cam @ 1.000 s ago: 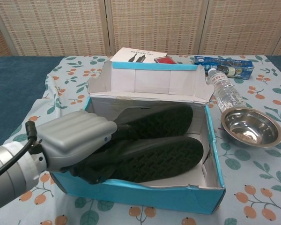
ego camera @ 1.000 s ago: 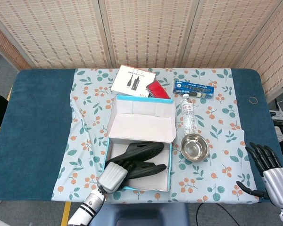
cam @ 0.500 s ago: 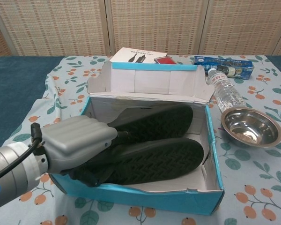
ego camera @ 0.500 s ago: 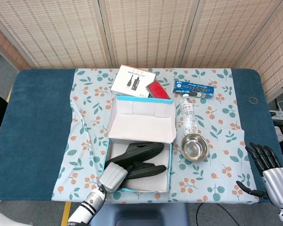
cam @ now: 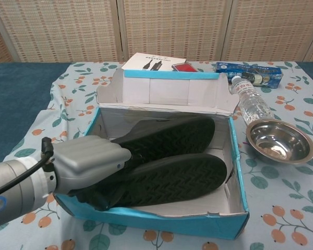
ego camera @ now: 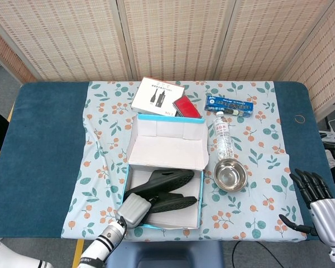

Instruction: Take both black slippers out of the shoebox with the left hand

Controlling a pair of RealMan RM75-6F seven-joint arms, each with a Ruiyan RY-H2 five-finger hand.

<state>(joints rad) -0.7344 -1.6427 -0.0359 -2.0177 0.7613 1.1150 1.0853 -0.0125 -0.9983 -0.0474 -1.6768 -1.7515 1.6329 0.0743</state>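
Note:
Two black slippers lie sole up in the open blue shoebox (ego camera: 200, 201) (cam: 239, 172). The nearer slipper (ego camera: 176, 202) (cam: 177, 179) overlaps the farther one (ego camera: 167, 179) (cam: 172, 136). My left hand (ego camera: 133, 210) (cam: 88, 164) reaches into the box's near left corner, and its fingers curl over the heel end of the nearer slipper, gripping it. The heel ends are hidden under the hand. My right hand (ego camera: 317, 201) hangs off the table's right edge, fingers spread, holding nothing.
A steel bowl (ego camera: 230, 175) (cam: 279, 140) sits right of the box, with a water bottle (ego camera: 224, 135) (cam: 251, 102) behind it. Behind the raised lid lie a white booklet (ego camera: 157, 95), a red case (ego camera: 187, 106) and a blue packet (ego camera: 230, 104).
My left hand has moved down slightly at the near left corner, and the nearer slipper and the box have shifted a little with it. The right hand has not moved.

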